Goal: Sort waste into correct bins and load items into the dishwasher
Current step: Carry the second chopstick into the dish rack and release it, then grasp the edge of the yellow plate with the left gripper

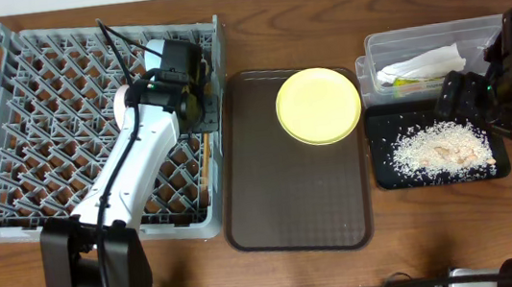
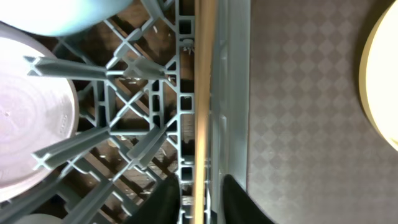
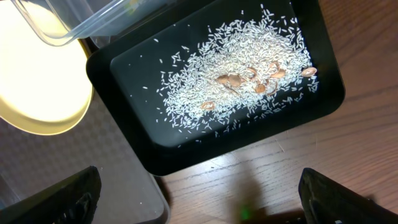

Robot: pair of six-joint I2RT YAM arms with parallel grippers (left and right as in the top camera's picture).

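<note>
The grey dish rack [image 1: 2,124] fills the left of the table. My left gripper [image 1: 196,110] hangs over its right edge. In the left wrist view its fingers [image 2: 200,200] are open and straddle a wooden chopstick [image 2: 201,112] that lies along the rack's rim [image 2: 186,124]. The chopstick also shows in the overhead view [image 1: 205,161]. A light blue bowl [image 2: 68,12] and a white dish [image 2: 31,118] sit in the rack. The yellow plate [image 1: 318,105] sits on the brown tray. My right gripper [image 1: 460,96] is open and empty above the black tray [image 1: 379,149], which holds rice scraps [image 3: 236,87].
The brown serving tray [image 1: 292,207] lies between the rack and the bins. The clear tub [image 1: 380,47] at the back right holds a white napkin [image 1: 426,64] and a green-yellow wrapper [image 1: 402,80]. The plate [image 3: 37,74] and the tub's corner [image 3: 93,22] show in the right wrist view.
</note>
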